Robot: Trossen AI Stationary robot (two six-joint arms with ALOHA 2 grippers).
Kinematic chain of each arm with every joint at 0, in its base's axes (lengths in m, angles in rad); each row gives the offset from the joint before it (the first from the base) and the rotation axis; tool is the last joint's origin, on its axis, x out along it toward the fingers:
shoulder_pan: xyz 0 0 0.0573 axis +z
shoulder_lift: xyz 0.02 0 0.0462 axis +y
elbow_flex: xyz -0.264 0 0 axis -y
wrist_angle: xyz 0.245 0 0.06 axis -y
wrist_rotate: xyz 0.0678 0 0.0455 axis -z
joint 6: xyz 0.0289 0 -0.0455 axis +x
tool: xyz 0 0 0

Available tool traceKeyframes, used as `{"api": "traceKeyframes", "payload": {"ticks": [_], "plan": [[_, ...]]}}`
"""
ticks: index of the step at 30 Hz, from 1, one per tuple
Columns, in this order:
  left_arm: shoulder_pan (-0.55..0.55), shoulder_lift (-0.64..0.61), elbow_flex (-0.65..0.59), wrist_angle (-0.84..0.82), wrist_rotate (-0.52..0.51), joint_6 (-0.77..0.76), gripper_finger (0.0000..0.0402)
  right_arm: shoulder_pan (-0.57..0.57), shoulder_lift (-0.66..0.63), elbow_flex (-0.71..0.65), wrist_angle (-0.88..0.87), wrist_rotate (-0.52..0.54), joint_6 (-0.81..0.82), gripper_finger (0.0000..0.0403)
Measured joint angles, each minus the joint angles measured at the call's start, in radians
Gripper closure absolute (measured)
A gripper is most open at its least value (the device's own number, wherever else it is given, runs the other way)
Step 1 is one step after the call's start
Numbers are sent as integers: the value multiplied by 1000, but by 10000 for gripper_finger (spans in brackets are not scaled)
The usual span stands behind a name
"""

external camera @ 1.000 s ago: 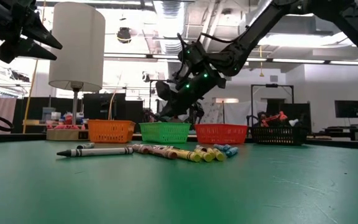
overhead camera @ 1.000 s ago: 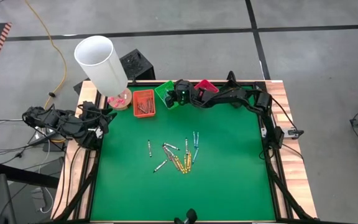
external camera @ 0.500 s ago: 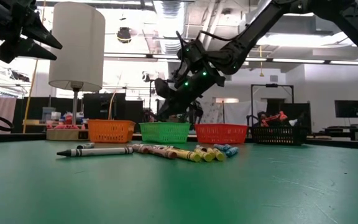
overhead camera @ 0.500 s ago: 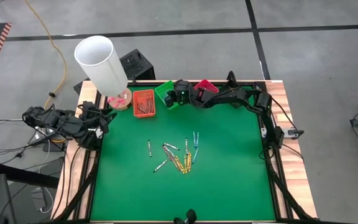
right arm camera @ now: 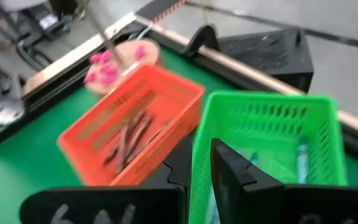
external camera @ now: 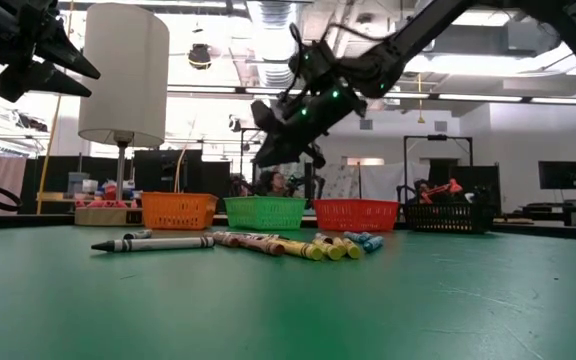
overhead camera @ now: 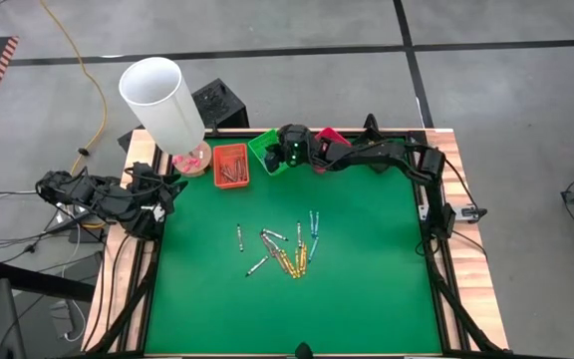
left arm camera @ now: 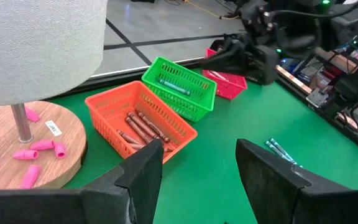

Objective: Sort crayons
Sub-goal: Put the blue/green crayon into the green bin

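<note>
A loose cluster of crayons [overhead camera: 285, 249], thin paper-wrapped sticks in yellow, blue, green and grey, lies near the middle of the table's green felt top [overhead camera: 367, 289], well apart from every edge. Their long axes vary: several run toward the far edge, others slant across one another, the yellow ones bunched side by side.

Along the far edge stands a row of small square latticed plastic trays. The orange tray [overhead camera: 231, 165] holds reddish-brown sticks lying roughly parallel; the green tray [left arm camera: 180, 87] holds a green-blue stick lying flat along its floor; the pink tray [left arm camera: 227, 81] sits just beside it.

The right gripper [external camera: 268, 150] hangs above the green tray, its dark fingers [right arm camera: 235, 171] set a narrow gap apart with nothing between them. The left gripper [left arm camera: 197, 165] waits over the table's left edge, fingers wide apart and empty.

A smooth white cylindrical lampshade [overhead camera: 162, 100] on a round wooden base [left arm camera: 39, 155], dotted with pink erasers, occupies the far left corner.
</note>
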Motion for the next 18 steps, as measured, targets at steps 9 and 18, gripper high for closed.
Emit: {"api": "traceKeyframes", "payload": {"ticks": [9,18], "plan": [[0,0,0,0,13,1,210,81,-109,0,-458,-2,71,342],[0,0,0,0,25,1,210,225,-114,0,-841,78,240,343]]}}
